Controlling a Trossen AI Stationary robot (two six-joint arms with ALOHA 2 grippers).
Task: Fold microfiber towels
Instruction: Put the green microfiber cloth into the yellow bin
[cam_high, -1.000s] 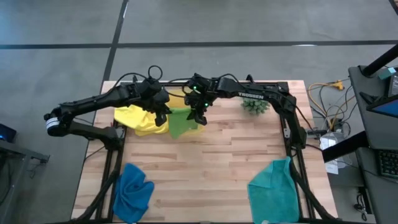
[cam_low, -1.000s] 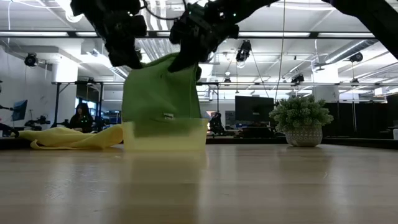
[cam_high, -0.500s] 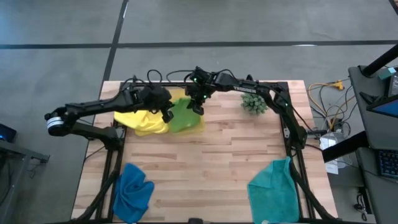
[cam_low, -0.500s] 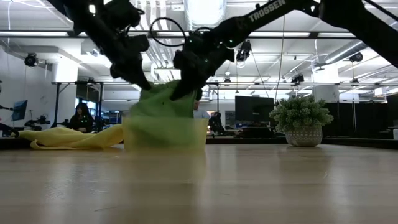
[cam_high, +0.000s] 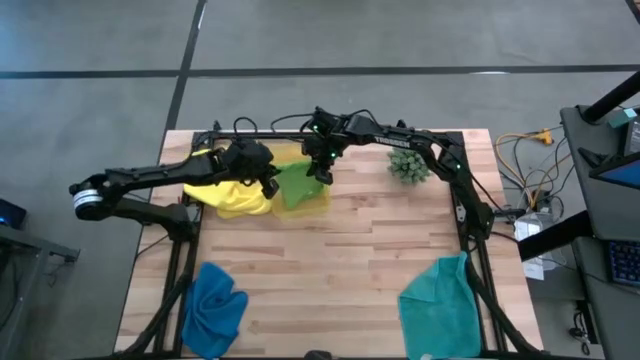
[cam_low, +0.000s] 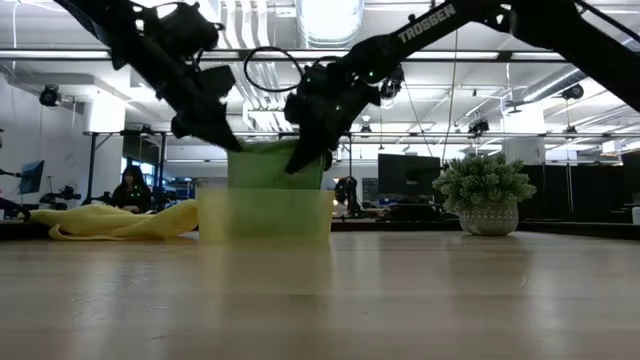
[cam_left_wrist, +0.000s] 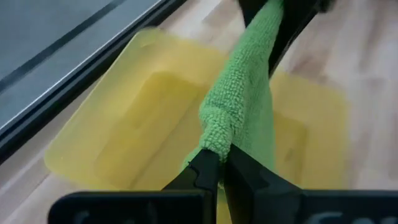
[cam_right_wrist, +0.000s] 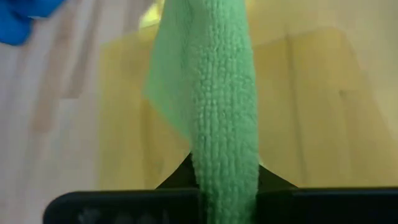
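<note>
Left gripper (cam_high: 268, 187): fingers pinched tight on one edge of the lime green towel (cam_high: 296, 183), at the far side of the table, just above the bin.
Right gripper (cam_high: 321, 174): likewise clamped on the same cloth's opposite edge, close beside the left one, its arm reaching in from the table's right rear.
Lime green towel: strung between the two grippers and hanging down into the translucent yellow-green bin (cam_low: 265, 215); the low view shows its upper part (cam_low: 272, 163) standing above the bin's rim, the rest inside.
Left wrist view: a doubled fold of the cloth (cam_left_wrist: 239, 118) runs from the dark fingertips across the bin's floor (cam_left_wrist: 149, 118).
Right wrist view: a thick band of the cloth (cam_right_wrist: 224, 112) rises straight from between the fingers, with the bin (cam_right_wrist: 305, 106) underneath.
Yellow towel (cam_high: 228, 193): crumpled on the wood just beside the bin, on the left arm's side.
Royal blue towel (cam_high: 214, 306): bunched at the near left corner of the table (cam_high: 340, 270).
Teal towel (cam_high: 436, 305): lying at the near right corner, partly over the edge.
Plant (cam_high: 408, 166): small spiky green one, at the far right, well apart from the bin.
Background: a seated person (cam_low: 130, 188) in the room beyond the table.
</note>
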